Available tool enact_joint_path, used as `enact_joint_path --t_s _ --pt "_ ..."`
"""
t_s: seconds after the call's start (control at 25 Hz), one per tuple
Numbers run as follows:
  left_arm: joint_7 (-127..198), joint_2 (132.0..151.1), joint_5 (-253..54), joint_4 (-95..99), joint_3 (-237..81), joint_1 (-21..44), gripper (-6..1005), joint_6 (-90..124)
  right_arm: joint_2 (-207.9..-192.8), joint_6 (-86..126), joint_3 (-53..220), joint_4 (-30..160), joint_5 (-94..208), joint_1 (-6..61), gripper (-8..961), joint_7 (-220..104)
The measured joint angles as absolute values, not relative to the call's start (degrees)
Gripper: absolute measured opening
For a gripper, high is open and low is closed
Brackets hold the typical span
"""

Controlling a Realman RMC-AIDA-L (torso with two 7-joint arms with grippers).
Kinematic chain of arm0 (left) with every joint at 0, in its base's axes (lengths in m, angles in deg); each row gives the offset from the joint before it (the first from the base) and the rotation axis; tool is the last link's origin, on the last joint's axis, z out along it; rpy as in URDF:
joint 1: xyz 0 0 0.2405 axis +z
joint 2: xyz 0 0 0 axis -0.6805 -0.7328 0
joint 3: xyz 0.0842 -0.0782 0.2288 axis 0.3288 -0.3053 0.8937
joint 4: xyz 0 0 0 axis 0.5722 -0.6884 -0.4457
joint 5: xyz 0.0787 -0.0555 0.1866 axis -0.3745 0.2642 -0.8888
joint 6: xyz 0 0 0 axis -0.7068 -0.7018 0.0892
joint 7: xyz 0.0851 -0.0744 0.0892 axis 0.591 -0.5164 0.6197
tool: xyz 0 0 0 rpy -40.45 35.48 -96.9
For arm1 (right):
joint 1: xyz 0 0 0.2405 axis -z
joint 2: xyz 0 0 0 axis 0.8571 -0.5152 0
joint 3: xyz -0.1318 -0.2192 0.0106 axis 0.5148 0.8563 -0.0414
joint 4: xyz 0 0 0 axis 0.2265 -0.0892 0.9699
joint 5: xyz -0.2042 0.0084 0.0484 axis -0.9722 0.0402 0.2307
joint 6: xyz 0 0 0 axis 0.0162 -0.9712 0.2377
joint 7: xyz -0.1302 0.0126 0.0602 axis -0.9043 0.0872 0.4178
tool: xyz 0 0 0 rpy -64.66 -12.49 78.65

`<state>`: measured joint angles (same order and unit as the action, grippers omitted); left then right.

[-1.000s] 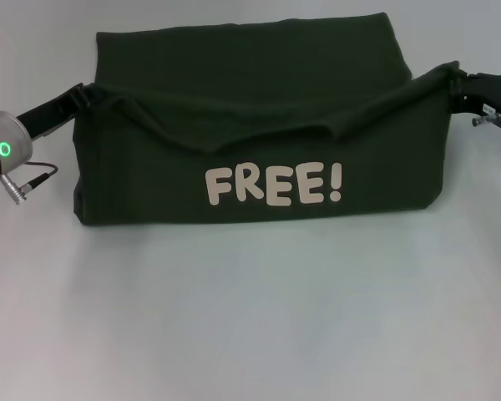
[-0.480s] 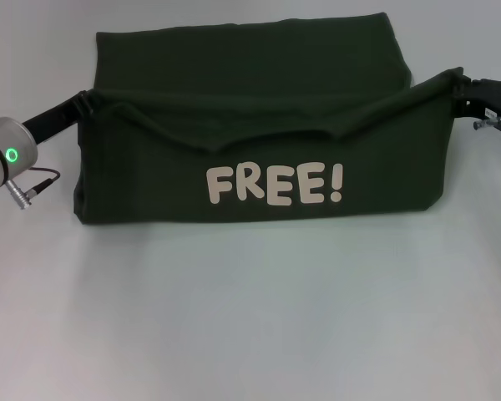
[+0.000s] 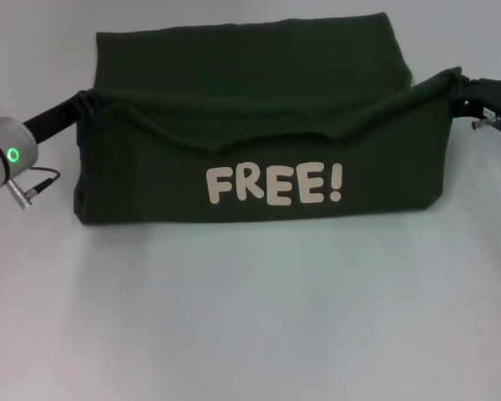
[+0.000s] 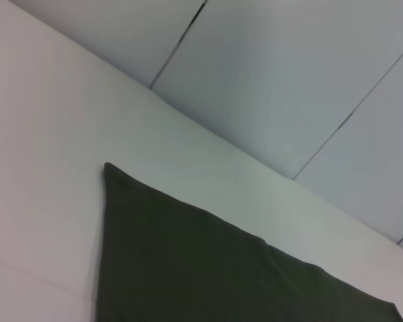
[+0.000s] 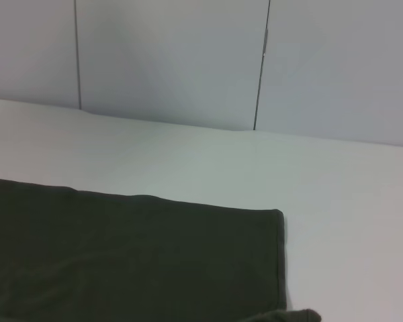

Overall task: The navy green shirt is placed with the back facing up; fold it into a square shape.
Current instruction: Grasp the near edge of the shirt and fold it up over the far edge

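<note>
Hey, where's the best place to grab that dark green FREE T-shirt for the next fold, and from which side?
Probably the two top corners of the lifted flap of the dark olive-green cotton T-shirt, each taken from its own outer side. The left gripper and right gripper sit there now, and the edge between them sags only at the middle.

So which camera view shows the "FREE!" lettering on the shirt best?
The head view: the cream "FREE!" lettering faces that camera, fully readable on the lifted flap of the navy green shirt. The left wrist view shows only plain dark fabric and one corner; the right wrist view shows plain fabric with a hemmed edge. Neither shows any letters.
</note>
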<state>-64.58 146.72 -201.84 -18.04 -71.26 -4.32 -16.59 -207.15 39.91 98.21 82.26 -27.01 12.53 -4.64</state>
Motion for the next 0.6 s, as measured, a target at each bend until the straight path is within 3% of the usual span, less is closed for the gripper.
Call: enact_joint_path --t_s 0.28,0.48,0.6 --pt "-64.50 146.71 -201.58 -17.63 -71.27 -4.41 123 -16.43 -207.15 39.41 98.28 82.26 -25.52 12.35 39 -4.64" --pt "-64.79 146.75 -201.12 -17.08 -71.62 -4.29 149 -15.53 -207.15 38.26 98.43 82.26 -25.48 11.84 249 -4.64" --pt "-64.95 146.78 -200.17 -16.99 -71.59 -3.99 164 -15.01 -207.15 37.12 98.50 82.26 -25.48 11.53 318 -4.64"
